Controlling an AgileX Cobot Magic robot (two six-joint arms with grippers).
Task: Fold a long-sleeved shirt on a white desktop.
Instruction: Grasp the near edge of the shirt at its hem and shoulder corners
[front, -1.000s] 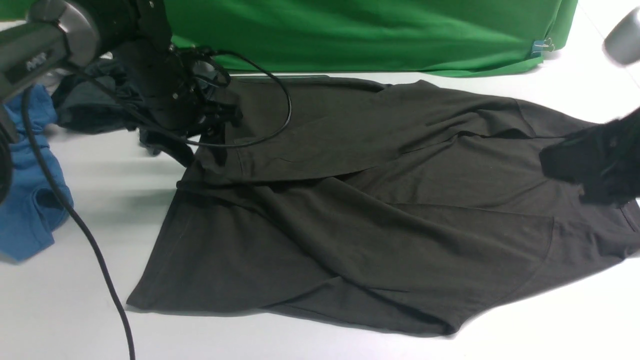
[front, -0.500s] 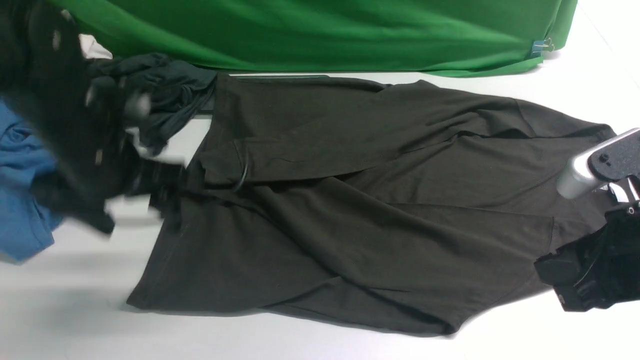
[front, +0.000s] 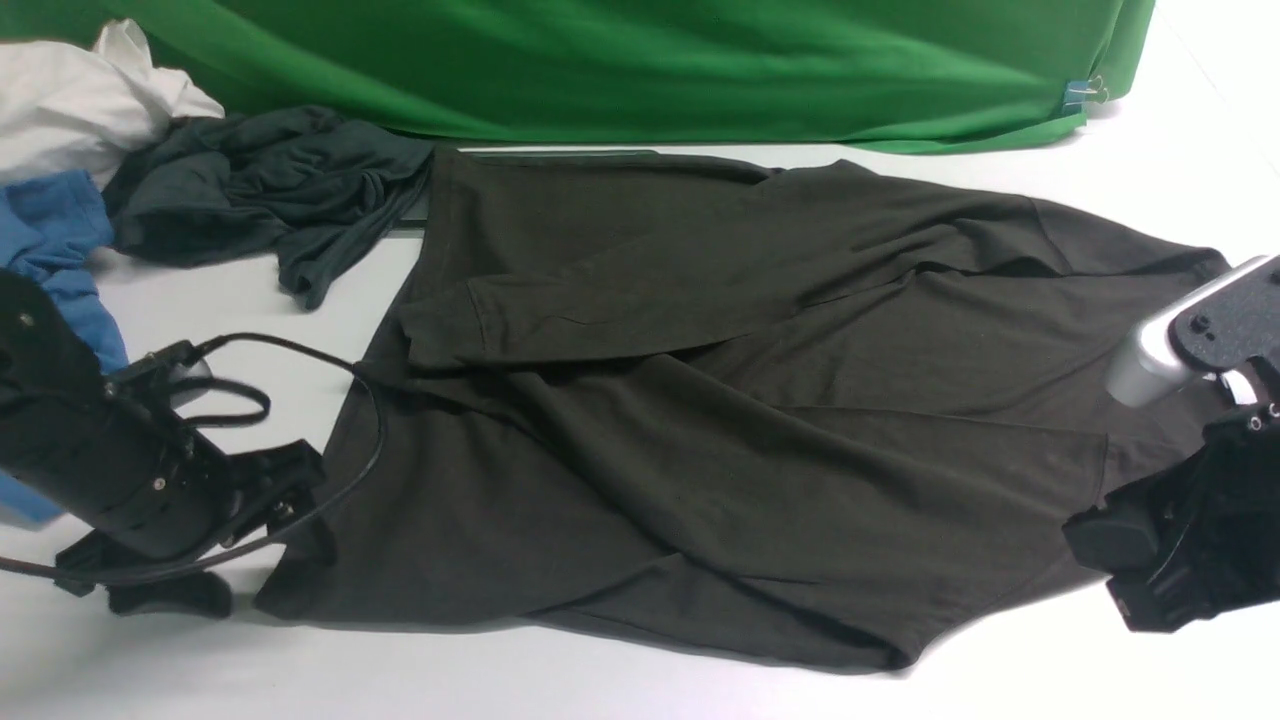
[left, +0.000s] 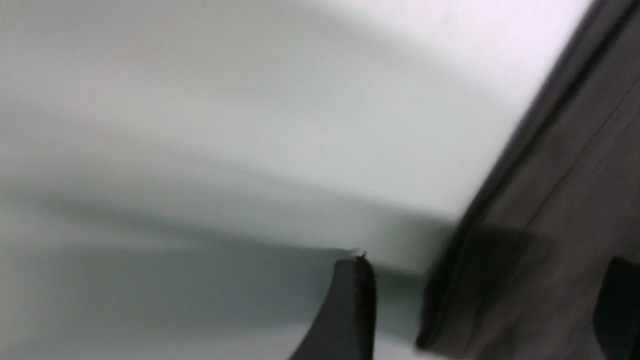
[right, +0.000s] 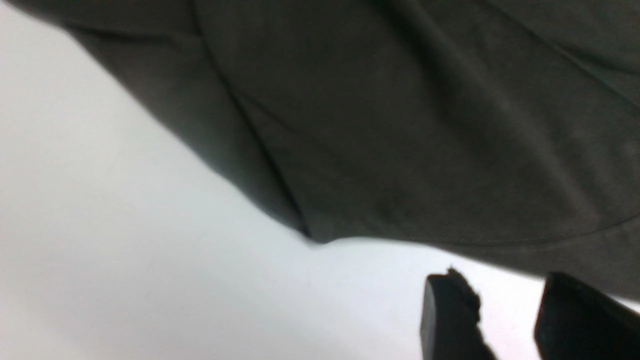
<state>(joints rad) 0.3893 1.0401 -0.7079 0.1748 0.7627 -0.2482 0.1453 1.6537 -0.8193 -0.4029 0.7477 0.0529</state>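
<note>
The long-sleeved shirt (front: 700, 420) lies spread flat across the white desktop (front: 600, 690), very dark brownish-black, with both sleeves folded in over the body. My left gripper (front: 250, 545) sits low at the shirt's near left hem corner. In the left wrist view it (left: 485, 310) is open, and the hem edge (left: 500, 250) runs between its fingers. My right gripper (front: 1095, 565) hangs at the shirt's near right edge. It (right: 510, 320) is open, with bare desktop between its fingers and the shirt's edge (right: 400, 200) just beyond them.
A dark bluish-grey garment (front: 260, 190), a bright blue shirt (front: 60, 250) and a white cloth (front: 70, 90) are piled at the far left. The green backdrop (front: 700, 60) closes off the back. A thin strip of the hatch frame (front: 560, 152) shows behind the shirt.
My left arm swung from the far left down to the shirt's near left hem corner. My right gripper dropped toward the near right edge and is still moving slowly there.
</note>
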